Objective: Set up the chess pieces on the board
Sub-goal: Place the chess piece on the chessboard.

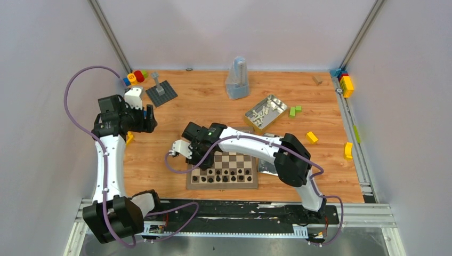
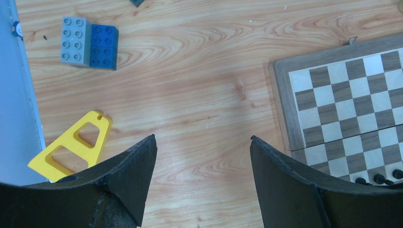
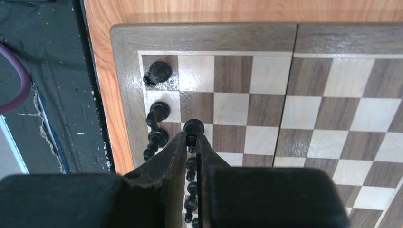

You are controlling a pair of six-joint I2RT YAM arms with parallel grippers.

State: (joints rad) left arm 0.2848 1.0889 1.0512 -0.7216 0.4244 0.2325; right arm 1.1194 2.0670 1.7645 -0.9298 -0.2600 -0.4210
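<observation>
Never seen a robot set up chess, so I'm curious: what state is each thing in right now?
Left jaws: open wide, holding nothing.
Right jaws: shut on a black piece.
Board: unfolded, lying flat.
Other black pieces: standing upright in the near rows.
Tin: open, no lid on it.
White pieces: heaped loose inside the tin, not yet on the board.

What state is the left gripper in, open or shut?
Open: the left gripper has its fingers wide apart with only wooden table between them.
</observation>
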